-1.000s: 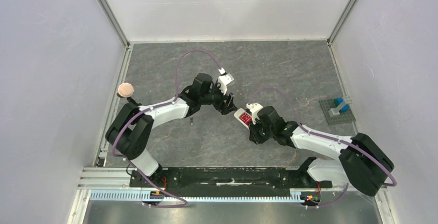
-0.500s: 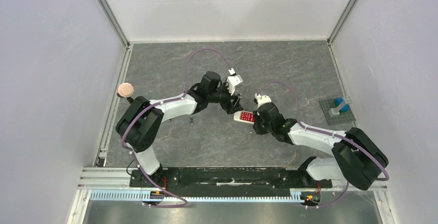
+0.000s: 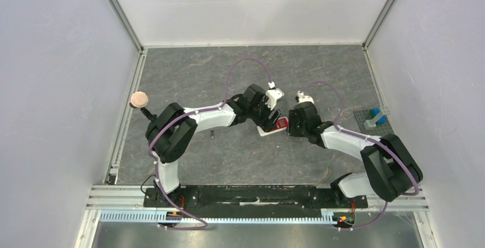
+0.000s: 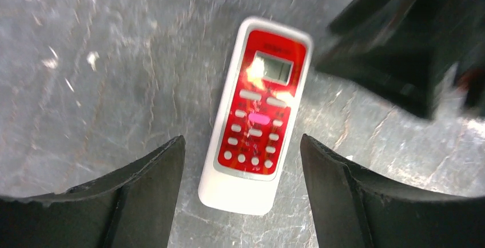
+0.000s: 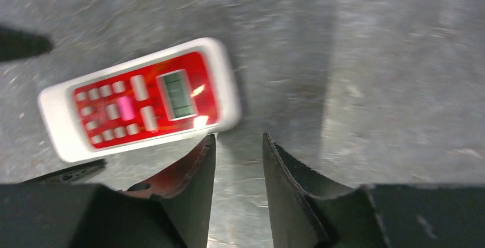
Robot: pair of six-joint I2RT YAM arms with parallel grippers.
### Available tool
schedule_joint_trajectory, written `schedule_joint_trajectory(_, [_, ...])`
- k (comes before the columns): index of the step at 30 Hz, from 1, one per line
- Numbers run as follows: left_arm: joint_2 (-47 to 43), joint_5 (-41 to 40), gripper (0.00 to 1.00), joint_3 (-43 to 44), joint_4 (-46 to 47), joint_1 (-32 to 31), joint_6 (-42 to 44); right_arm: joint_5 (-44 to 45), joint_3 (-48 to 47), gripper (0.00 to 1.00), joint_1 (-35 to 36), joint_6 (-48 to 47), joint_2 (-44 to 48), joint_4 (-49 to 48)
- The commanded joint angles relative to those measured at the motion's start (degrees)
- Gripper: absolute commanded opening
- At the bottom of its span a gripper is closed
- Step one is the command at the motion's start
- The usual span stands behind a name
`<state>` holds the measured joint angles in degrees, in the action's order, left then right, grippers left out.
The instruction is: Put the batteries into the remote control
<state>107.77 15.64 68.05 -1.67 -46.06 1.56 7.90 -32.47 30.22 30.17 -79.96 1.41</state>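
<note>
Bright, wrist views blurred (remote control (image 4: 255,116) glare)

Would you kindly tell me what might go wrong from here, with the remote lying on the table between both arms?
1. The remote control lies buttons-up on the table, so its back is underneath; turning it over risks a slip.
2. The left gripper has open jaws either side of the slanted remote; closing might skew it instead of clamping it.
3. The right gripper sits close beside it, so the arms could bump.
</note>
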Motion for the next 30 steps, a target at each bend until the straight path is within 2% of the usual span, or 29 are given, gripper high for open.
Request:
schedule_joint_trajectory(1, [2.0,-5.3,0.8,1.4,-4.5,-0.6,-5.0,-1.2,3.9,0.41,-6.1,4.3,3.9,3.3])
schedule_joint_trajectory(7, [4.4,-6.3,0.81,3.9,-6.6,-2.0,-1.7,-2.1,4.3,0.52,-8.2,5.1,7.3,7.1])
schedule_joint_trajectory(18, [12.8,-12.9,0.78,12.5,-13.3,-5.8,3.2,-2.5,5.0,0.57,-9.9,4.7,9.1,8.9])
schedule_joint_trajectory(22, [14.4,-13.7,0.62,14.4,-15.7,-6.7,4.8,-3.1,4.9,0.58,-10.5,4.3,9.4,9.6])
schedule_joint_trajectory(27, [14.5,-14.0,0.21,16.7,-18.0,-6.6,2.7,-4.9,3.8,0.6,-11.1,3.7,10.1,10.1])
schedule_joint_trajectory(30, [12.2,-12.2,0.08,18.1,-18.6,-6.4,-0.7,-7.1,3.0,0.62,-11.4,3.2,11.4,10.2])
